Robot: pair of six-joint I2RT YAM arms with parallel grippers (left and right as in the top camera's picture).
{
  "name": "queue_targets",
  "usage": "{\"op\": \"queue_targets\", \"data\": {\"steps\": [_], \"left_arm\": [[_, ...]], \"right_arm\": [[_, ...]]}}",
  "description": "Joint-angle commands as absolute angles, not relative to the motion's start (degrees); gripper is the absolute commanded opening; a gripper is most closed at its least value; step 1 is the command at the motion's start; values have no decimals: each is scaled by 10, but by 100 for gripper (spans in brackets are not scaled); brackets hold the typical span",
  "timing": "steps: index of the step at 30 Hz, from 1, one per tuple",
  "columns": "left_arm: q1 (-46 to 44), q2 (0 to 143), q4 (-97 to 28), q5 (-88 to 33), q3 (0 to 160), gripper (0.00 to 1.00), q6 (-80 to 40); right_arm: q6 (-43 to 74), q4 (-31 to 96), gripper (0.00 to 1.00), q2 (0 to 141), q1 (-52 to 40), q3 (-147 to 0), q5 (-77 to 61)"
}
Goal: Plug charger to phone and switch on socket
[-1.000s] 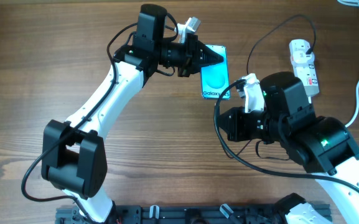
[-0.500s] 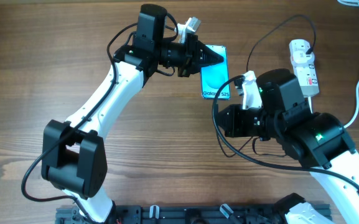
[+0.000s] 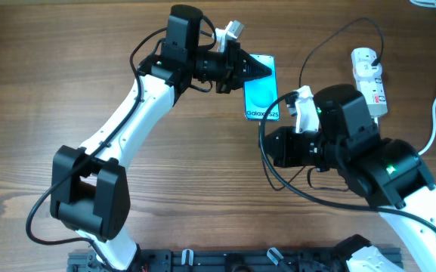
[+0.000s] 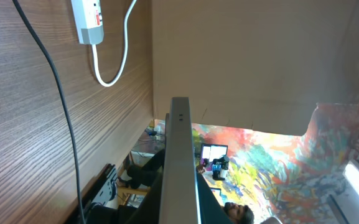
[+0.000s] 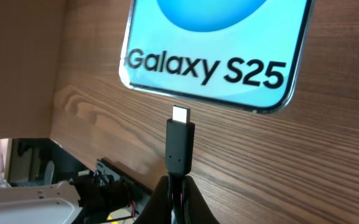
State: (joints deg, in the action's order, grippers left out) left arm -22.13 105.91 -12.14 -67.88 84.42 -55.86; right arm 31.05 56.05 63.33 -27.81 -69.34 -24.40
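Above the table (image 3: 66, 60), left gripper (image 3: 255, 68) is clamped on the Galaxy S25 phone (image 3: 262, 98) at its edge. The right gripper (image 5: 176, 194) pinches the charger plug (image 5: 180, 146), metal tip just short of the phone's bottom edge, not touching. White socket strip (image 3: 370, 75) sits off to the right, apart.

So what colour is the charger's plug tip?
The plug tip is black with a silver end, clearest in the right wrist view.

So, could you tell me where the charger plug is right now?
In the right wrist view, the charger plug sits in the right gripper, just short of the bottom edge of the phone, under its Galaxy S25 text.
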Motion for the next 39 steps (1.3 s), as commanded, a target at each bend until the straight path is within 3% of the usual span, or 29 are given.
{"op": "queue_targets", "data": {"steps": [1, 39], "left_arm": [[-223, 1038, -117, -699, 850, 4, -558], [-223, 1038, -117, -701, 850, 4, -558]], "right_arm": [[311, 558, 4, 621, -276, -693, -253], [331, 553, 4, 640, -276, -693, -237]]}}
